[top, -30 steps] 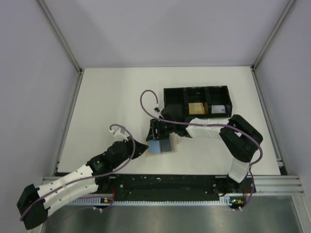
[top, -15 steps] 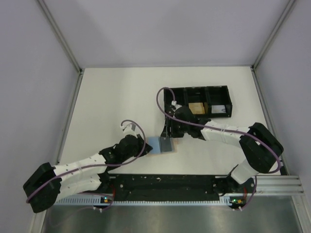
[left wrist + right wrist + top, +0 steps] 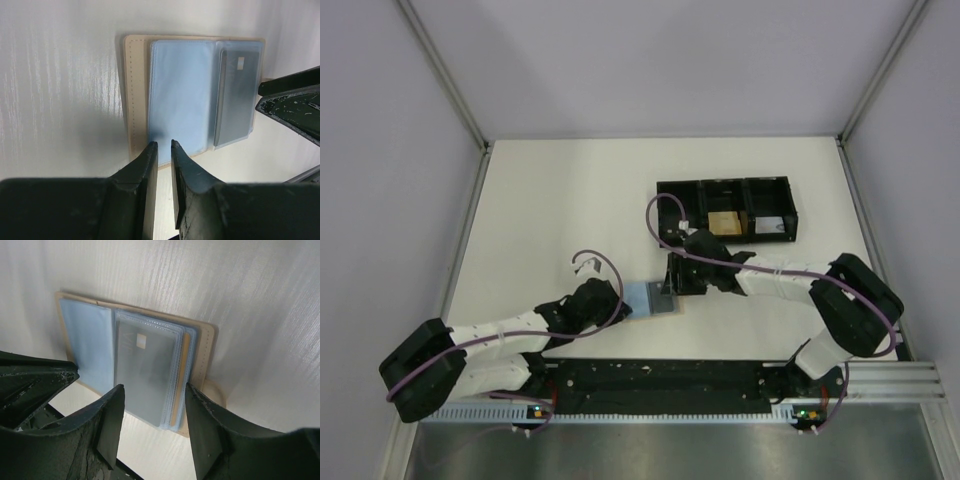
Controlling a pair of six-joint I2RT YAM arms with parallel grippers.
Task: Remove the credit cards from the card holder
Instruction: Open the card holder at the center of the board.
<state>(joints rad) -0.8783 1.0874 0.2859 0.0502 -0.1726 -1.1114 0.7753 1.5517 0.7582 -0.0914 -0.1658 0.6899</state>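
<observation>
- Seeing L gripper (image 3: 161, 145) sitting at near edge of card holder (image 3: 136, 95), jaws almost together w/ a thin gap; not managing to tell if pinching that edge or just pressing on it.
- Seeing holder lying open n flat on table (image 3: 540, 210), between both grippers, blue inside facing up.
- Seeing grey credit cards (image 3: 235, 100) still tucked in clear sleeves on holder's right half; counting them not poss.
- Seeing R gripper (image 3: 154, 386) hanging just over those sleeves, jaws wide apart, holding nothing.
- Seeing black tray (image 3: 725, 188) further back, tan block (image 3: 725, 222) in mid slot; something pale in right slot, too small to name.
- Judging job as barely starting: at least one card still inside, so pulling cards out still waiting.
</observation>
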